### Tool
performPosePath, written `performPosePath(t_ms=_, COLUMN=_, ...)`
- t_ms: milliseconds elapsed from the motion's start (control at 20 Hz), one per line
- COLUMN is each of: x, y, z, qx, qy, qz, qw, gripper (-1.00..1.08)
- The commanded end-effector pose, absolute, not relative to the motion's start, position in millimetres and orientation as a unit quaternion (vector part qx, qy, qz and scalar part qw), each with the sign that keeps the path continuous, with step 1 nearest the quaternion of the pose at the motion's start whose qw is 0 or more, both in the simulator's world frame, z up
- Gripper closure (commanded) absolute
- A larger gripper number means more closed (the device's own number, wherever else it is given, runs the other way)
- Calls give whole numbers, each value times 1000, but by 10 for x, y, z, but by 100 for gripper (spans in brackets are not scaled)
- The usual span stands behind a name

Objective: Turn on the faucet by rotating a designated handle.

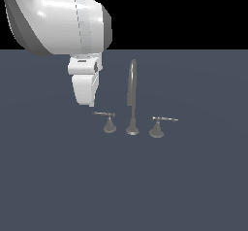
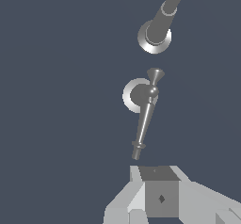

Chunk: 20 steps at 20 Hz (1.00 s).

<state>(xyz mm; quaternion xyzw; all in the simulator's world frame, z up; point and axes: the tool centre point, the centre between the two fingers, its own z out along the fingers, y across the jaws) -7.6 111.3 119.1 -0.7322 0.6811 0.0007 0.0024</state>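
The faucet has a tall arched spout (image 1: 132,96) between two lever handles. The designated handle (image 1: 107,119), on the narrower cone base, stands on the exterior view's left, its thin rod pointing left. In the wrist view the designated handle (image 2: 144,119) runs from its round base toward my fingers. My gripper (image 1: 86,103) hangs above and a little to the left of the rod's tip, apart from it. In the wrist view my gripper (image 2: 160,183) looks shut and empty, just short of the rod's end.
The twin handle (image 1: 157,126) on the wider cone stands on the exterior view's right, its rod pointing right. The spout's flared foot (image 2: 154,37) shows in the wrist view beyond the designated handle. All rest on a flat dark grey-blue floor (image 1: 124,186).
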Motion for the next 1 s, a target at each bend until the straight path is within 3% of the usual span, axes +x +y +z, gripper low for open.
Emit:
performPosePath(t_ms=0, x=29, y=1061, z=1060, qx=-714, qy=701, qz=0, qw=1, gripper=108)
performPosePath(t_ms=500, x=319, y=877, z=694, qx=-657, qy=754, qz=-1, qw=-1, gripper=108)
performPosePath(t_ms=950, x=364, y=843, z=643, qx=-647, qy=763, qz=0, qw=0, gripper=108)
